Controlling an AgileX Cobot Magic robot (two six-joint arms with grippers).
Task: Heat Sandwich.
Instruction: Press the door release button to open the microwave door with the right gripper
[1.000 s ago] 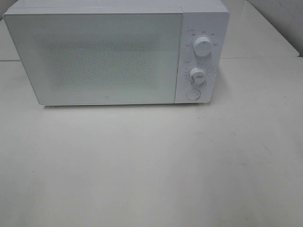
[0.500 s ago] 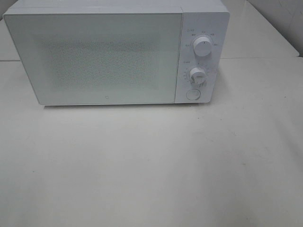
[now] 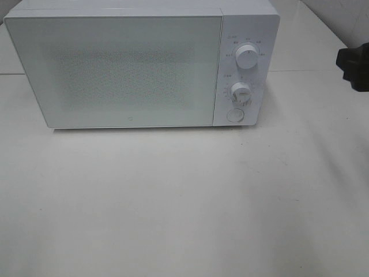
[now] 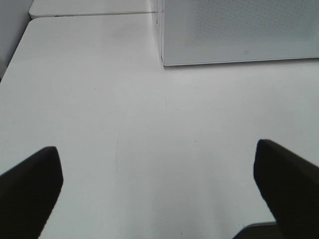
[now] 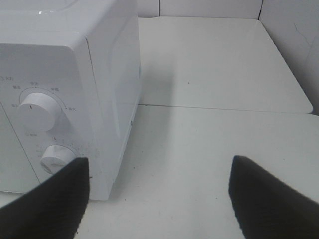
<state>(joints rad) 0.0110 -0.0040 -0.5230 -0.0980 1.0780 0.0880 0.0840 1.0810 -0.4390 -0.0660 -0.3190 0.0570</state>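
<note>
microwave: set at the back of the bench, door shut, nothing made out behind the speckled glass.
sandwich: not seen in any view; whether it is inside the oven cannot be told.
controls: upper knob, lower knob, round button stacked on the right-hand panel.
left gripper: released, jaws wide, held over bare bench in front of the oven's left corner, nothing grasped.
right gripper: released, empty, near the oven's right side, facing the knobs; only a dark tip seen at the right edge of the high view.
step: judged approach to the controls or door.
next move: fine alignment on a knob or the button needed.
</note>
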